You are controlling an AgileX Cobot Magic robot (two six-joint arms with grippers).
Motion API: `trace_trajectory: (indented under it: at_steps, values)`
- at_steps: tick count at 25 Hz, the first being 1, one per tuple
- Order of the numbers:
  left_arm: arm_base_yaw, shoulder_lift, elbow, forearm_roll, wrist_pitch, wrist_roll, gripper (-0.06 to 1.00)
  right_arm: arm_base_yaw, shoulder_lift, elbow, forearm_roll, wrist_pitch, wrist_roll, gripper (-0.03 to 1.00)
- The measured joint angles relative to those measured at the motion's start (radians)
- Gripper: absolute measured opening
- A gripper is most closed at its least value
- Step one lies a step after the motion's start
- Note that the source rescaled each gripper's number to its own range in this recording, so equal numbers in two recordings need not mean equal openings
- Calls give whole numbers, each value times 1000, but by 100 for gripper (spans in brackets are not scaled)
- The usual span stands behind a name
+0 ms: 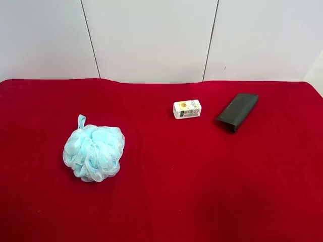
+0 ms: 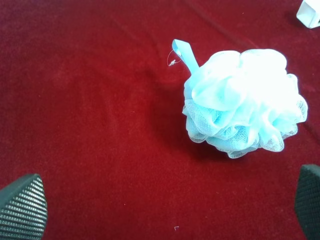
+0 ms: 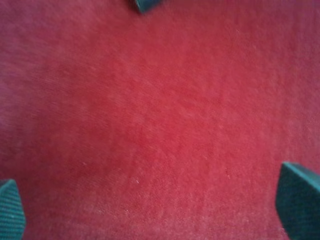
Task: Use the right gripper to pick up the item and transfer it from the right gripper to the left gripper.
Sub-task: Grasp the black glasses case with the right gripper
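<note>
Right gripper (image 3: pixel 155 207): stands wide open, grips nothing; two ribbed dark fingertips (image 3: pixel 300 205) over blurred, short-napped red cloth (image 3: pixel 160 120). Appears in the right wrist view only, along with a dark corner (image 3: pixel 145 4) at the frame's edge, too cropped to identify.

Left gripper (image 2: pixel 165 205): likewise spread wide and empty; ribbed rubbery pads (image 2: pixel 22 210), with the pouf (image 2: pixel 245 110) lying beyond them. Appears in the left wrist view only.

Item (image 1: pixel 238 111): dark grey-black, flat, oblong, smooth and matte, with straight-cut ends; lies slanted on the cloth at upper right of the exterior high view, touching nothing; shows plainly in that view alone.

Box (image 1: pixel 187 109): small, white, printed; sits just left of the item; reduced to a white corner in the left wrist view.

Pouf: fluffy light-blue mesh ruffles with a ribbon loop; rests left of centre; netting resolved only in the left wrist view.
</note>
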Motion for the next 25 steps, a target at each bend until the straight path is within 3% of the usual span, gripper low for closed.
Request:
trace_trajectory:
  at_steps: [5,13,20,25]
  values:
    - [0,0,0,0,0,0,100,0,165,-86,-75,-81,90,100]
    - [0,0,0,0,0,0,100,0,501,-290,-203,-100,240,100]
    - [0,0,0,0,0,0,100,0,804,-400,-404,-106,416,100]
    - [0,0,0,0,0,0,100,0,959,-424,-585,-82,450,100]
